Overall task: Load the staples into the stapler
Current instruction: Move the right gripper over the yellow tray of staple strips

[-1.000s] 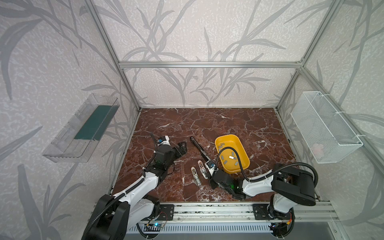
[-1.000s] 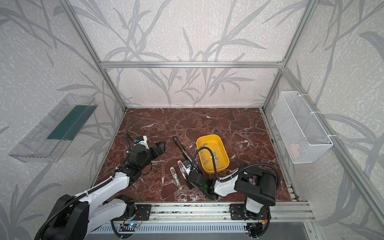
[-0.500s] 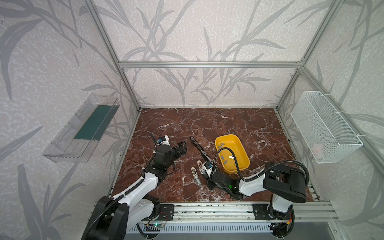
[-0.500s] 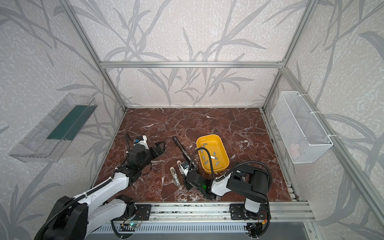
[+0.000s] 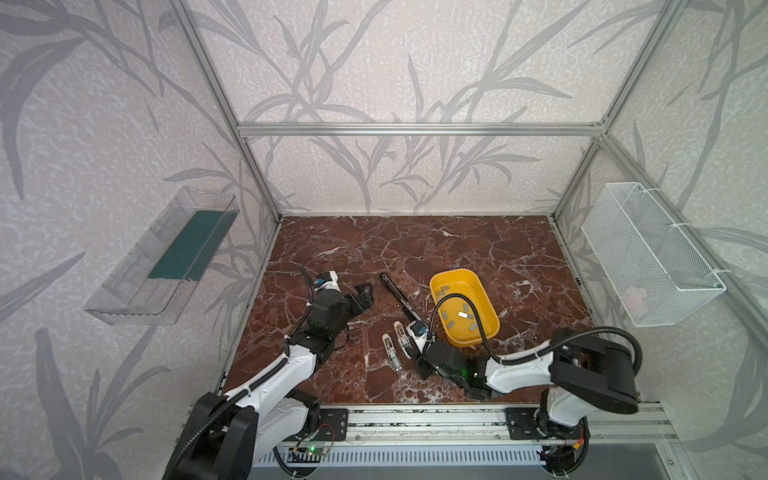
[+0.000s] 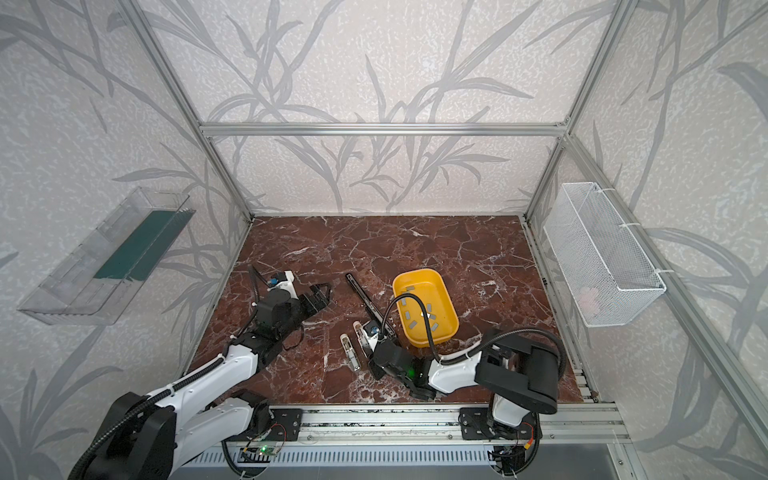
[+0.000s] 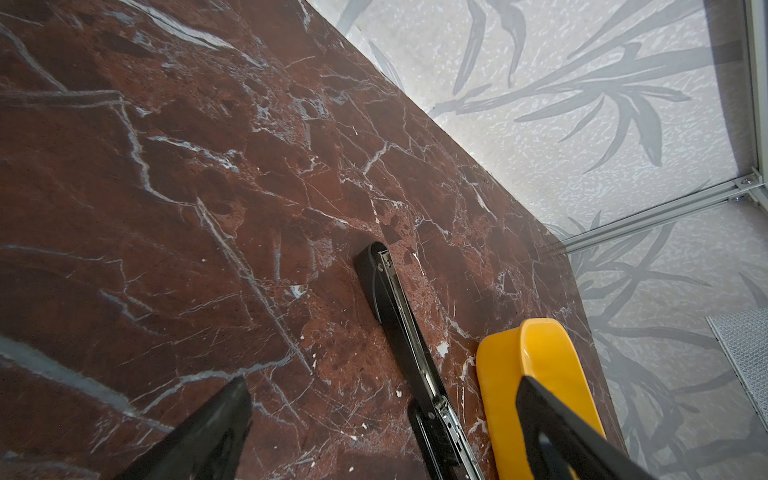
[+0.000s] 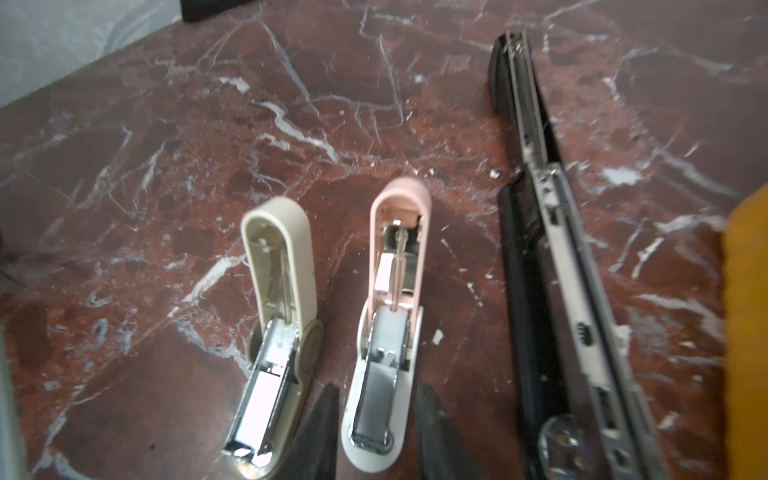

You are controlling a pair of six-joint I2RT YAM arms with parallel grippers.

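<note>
Overall, we find the red marble table (image 5: 415, 249) fenced by patterned walls, with a white wire basket (image 5: 648, 257) hung on the wall at 3 o'clock and a clear shelf bin (image 5: 166, 257) at 9 o'clock.

Both arms reach in from the 6 o'clock rail. The left gripper (image 5: 368, 296) sits at about 9 o'clock of the table's middle. Its fingers are spread wide and hold nothing, and its wrist view shows marble, the black stapler's far end and the yellow tray's edge between them.

A yellow tray (image 5: 482, 297) stands at 3 o'clock of the middle. The staples (image 5: 459, 316) lie loose inside it, scattered over its floor; one glints silver, the rest read grey.

A long black stapler (image 5: 402, 298) lies hinged open just beside the tray's 9 o'clock side, running from 11 o'clock towards 5 o'clock, metal channel upward.

Near 6 o'clock two mini staplers lie side by side, both hinged open. These are the beige stapler (image 8: 282, 291) and the pink stapler (image 8: 395, 291), apart from each other.

The right gripper (image 8: 376, 388) is low over the pink stapler's base end with its fingers apart, one on each flank. We see a sliver of marble between one finger and the base. On the other flank we cannot tell whether they touch.
</note>
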